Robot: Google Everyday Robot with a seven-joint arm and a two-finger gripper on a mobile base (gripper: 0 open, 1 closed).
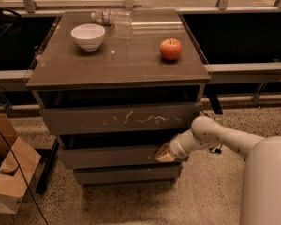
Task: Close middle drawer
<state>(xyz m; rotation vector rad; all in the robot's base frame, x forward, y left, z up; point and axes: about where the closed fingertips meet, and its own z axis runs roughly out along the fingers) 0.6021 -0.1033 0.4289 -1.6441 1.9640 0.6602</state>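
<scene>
The middle drawer (107, 157) is a wide grey-brown drawer with a plain flat front, under the drawer front with pale scratch marks (122, 118). It stands out only a little from the cabinet, with a dark gap above its front. My gripper (163, 154) is at the right end of the middle drawer's front and touches it. The white arm (215, 135) reaches in from the lower right.
On the cabinet top (131, 64) stand a white bowl (88, 35), a red apple (171, 48) and a lying clear bottle (111, 17). A bottom drawer (126, 175) sits below. A cardboard box (9, 172) and a black cable lie at the left on the speckled floor.
</scene>
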